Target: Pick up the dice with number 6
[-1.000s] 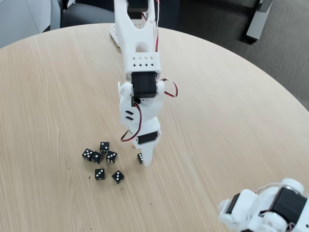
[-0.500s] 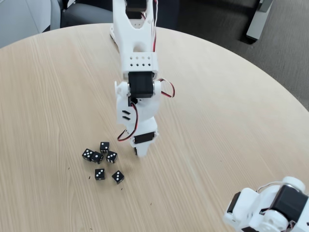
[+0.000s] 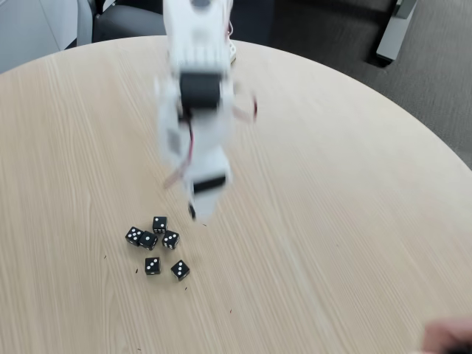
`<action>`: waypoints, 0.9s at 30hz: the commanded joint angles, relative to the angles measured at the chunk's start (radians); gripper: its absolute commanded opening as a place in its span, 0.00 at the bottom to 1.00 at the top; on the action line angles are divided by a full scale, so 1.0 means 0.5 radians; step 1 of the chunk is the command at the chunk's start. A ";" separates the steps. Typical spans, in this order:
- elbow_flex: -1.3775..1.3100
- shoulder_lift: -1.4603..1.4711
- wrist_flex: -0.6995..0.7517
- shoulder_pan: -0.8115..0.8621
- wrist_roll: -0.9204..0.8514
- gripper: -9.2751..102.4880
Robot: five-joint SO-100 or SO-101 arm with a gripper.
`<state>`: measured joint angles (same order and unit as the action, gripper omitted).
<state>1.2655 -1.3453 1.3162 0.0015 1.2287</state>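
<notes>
My white arm is motion-blurred above the table (image 3: 332, 184). Its gripper (image 3: 195, 214) hangs a little above the wood, up and right of the dice cluster. A small dark cube (image 3: 192, 211) sits at the fingertips, apparently the dice with number 6 held in the shut jaws. The blur hides its pips. Several black dice with white pips lie on the table below and to the left, among them a many-pip one (image 3: 134, 235), a two-pip one (image 3: 159, 224) and a three-pip one (image 3: 180, 270).
The round wooden table has wide free room to the right and in front of the dice. A pinkish blurred shape (image 3: 448, 339) shows at the bottom right corner. Grey floor and chair parts lie beyond the table's far edge.
The arm has swung up and slightly left, lifting away from the table. The die that lay by the gripper tip is gone from the wood. The second white arm at bottom right has dropped out of frame.
</notes>
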 commanded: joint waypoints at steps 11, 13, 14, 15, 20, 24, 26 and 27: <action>0.239 -1.451 0.423 -0.031 -0.896 0.08; 0.319 -1.736 0.472 -0.031 -1.101 0.08; 0.368 -1.890 0.497 -0.031 -1.197 0.08; 0.423 -2.049 0.518 -0.031 -1.292 0.08; 0.859 -2.746 0.543 -0.031 -1.758 0.08; 1.433 -3.037 0.503 -0.031 -2.046 0.08; 1.715 -3.132 0.472 -0.031 -2.117 0.08; 1.841 -3.178 0.445 -0.031 -2.151 0.08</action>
<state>2.0770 -2.9038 1.5677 -0.0061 0.2148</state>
